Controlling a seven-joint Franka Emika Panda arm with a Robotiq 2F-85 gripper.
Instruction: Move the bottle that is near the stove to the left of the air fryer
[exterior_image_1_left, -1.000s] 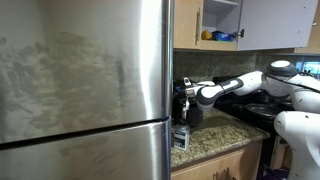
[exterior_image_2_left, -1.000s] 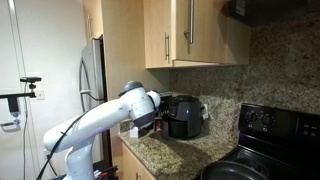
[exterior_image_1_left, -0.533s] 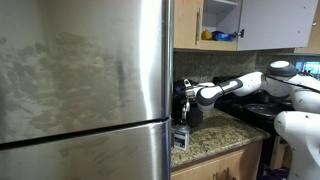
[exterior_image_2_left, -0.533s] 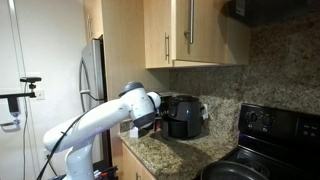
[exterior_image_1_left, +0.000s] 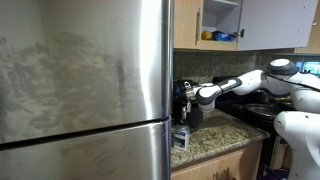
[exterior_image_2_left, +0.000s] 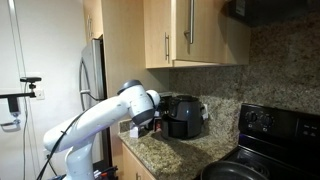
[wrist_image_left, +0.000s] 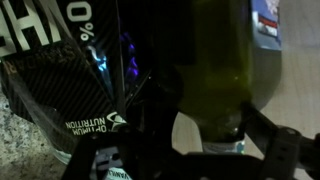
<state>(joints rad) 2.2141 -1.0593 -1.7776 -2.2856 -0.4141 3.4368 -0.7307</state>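
Note:
In the wrist view the dark olive-green bottle (wrist_image_left: 222, 60) fills the middle, with its narrower top between my gripper (wrist_image_left: 210, 105). The jaws stand open, and pale gaps show on both sides of the bottle's neck. In both exterior views the gripper (exterior_image_2_left: 152, 117) (exterior_image_1_left: 188, 98) hangs over the granite counter, just left of the black air fryer (exterior_image_2_left: 185, 115). There the bottle is lost among the dark gripper parts. The black stove (exterior_image_2_left: 272, 125) stands at the right with a pan (exterior_image_2_left: 235, 170) on it.
A black bag with white lettering (wrist_image_left: 60, 60) stands close beside the bottle. The big stainless fridge (exterior_image_1_left: 80, 90) borders the counter (exterior_image_1_left: 215, 137) on one side. A small blue-and-white carton (exterior_image_1_left: 180, 137) sits at the counter's front corner. Wooden cabinets (exterior_image_2_left: 190, 30) hang overhead.
Neither the arm nor the bottle has visibly moved in the exterior views; the jaws have opened wider since the earlier frames.

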